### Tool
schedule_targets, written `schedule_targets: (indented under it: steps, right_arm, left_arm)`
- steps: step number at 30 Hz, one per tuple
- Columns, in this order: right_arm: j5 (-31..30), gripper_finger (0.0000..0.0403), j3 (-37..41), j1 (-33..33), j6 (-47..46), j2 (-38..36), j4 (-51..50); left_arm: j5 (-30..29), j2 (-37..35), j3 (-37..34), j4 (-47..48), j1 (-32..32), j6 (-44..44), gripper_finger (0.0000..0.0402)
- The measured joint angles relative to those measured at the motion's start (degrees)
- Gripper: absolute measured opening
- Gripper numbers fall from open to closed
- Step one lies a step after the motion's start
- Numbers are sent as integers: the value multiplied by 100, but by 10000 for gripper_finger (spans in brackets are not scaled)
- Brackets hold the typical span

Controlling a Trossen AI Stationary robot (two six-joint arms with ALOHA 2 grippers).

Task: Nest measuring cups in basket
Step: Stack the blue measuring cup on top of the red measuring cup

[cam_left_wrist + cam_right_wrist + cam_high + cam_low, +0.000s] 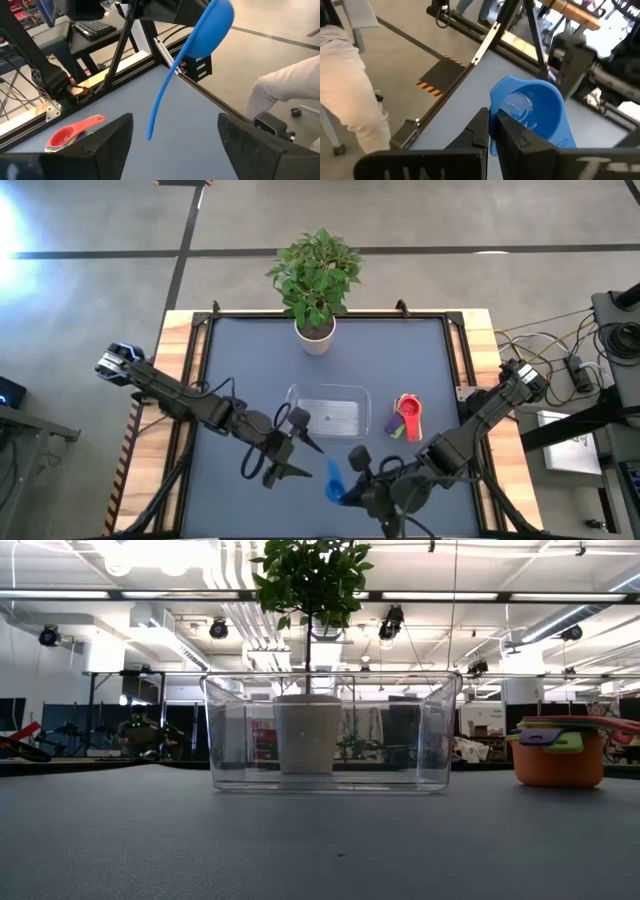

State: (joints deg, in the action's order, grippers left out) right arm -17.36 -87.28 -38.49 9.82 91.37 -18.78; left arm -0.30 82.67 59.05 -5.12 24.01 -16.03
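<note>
While the right gripper (492,131) has its fingers pinched tight on the rim of the blue measuring cup (532,117), the cup hangs above the near-centre edge of the table (400,360), clear of the surface. Wrist view shows the bowl tipped on its side, open mouth toward the cam, rim clamped between both fingers. From the left wrist cam the same cup is up in the air w/ its long thin handle drooping down toward the table.

Left gripper (300,455) sits just left of the blue cup, near the front-left corner of the basket (328,411); fingers spread wide, nothing between them, cup handle in line w/ the gap but farther off, not touching.

Basket = clear shallow tray, table centre, looks empty in high + low views.

Rest of the measuring cups (407,418) already stacked in one nest, on the table just right of the basket, not in it. Red cup on top, orange one at the bottom per low view, purple/green handles poking out; can't resolve the others.

White plant pot (315,336) w/ leafy plant at the far edge of the table, behind the basket, well apart from both arms.

Person in light trousers (347,80) sitting on a chair beside the table, seen in both wrist views.
</note>
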Motion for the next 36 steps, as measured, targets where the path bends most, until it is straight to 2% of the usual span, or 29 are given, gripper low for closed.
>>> schedule_targets:
  steps: [5,10,19,22,26,33,36]
  right_arm:
    - [124,8,4,50,292,0,270]
    - [282,8,4,137,508,24,447]
    - [583,8,12,359,749,76,679]
    - [585,8,12,373,803,87,674]
    - [600,8,14,377,754,87,661]
    - [527,8,14,383,235,87,270]
    - [262,8,14,395,-415,19,-52]
  left_arm:
    - [309,2,-177,-413,0,108,282]
    - [319,4,-204,-568,-23,221,262]
    - [318,116,-210,-600,-87,326,166]
    - [309,224,-210,-592,-90,326,112]
    - [278,315,-210,-557,-96,328,18]
    - [250,298,-210,-280,-103,309,2]
    - [-85,280,-211,-86,-103,422,1]
